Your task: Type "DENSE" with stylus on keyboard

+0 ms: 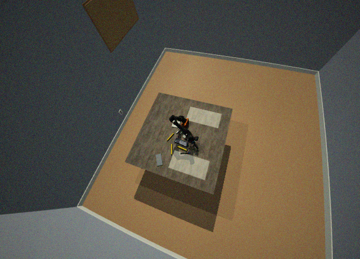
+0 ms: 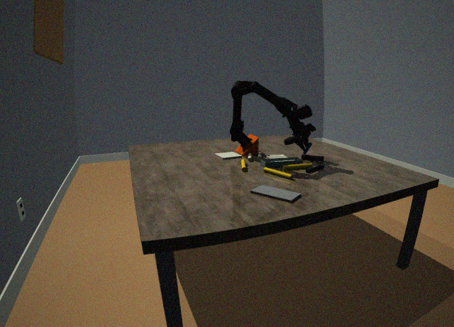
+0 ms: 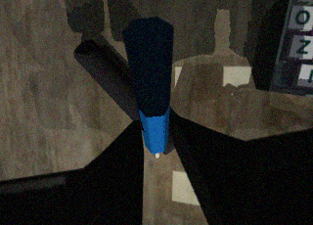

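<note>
My gripper (image 2: 306,150) (image 3: 155,123) is shut on the blue stylus (image 2: 308,147) (image 3: 156,132). The stylus has a dark upper barrel and a small white tip, which shows just below the fingertips in the wrist view. It is held above the table, off to the side of the keyboard. The keyboard (image 1: 181,142) (image 2: 280,162) lies on the table near the arm. In the wrist view its corner with a few light lettered keys (image 3: 303,45) shows at the upper right edge. The stylus tip touches no key.
Yellow bars (image 1: 171,149) (image 2: 277,172) lie around the keyboard, one close along its side (image 1: 182,148) (image 2: 297,167). Black bars (image 2: 312,157) (image 2: 315,168) lie near the gripper; a dark bar (image 3: 105,73) lies below the stylus. A grey slab (image 1: 158,159) (image 2: 275,193) lies farther off.
</note>
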Controlling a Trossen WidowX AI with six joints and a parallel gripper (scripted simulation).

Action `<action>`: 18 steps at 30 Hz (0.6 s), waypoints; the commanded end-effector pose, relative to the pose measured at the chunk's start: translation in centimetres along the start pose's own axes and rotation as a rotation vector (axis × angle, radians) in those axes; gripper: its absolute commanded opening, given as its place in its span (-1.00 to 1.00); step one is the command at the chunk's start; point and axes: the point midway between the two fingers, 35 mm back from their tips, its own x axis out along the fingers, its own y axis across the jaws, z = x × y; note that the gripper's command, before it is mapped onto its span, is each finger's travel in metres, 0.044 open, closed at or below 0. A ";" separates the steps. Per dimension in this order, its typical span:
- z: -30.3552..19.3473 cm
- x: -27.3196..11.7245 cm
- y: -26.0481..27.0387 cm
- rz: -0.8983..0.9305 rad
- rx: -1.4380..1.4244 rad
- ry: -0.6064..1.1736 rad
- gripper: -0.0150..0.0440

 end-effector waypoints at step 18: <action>5.0 -4.7 -6.8 -0.144 -0.090 -0.509 -0.49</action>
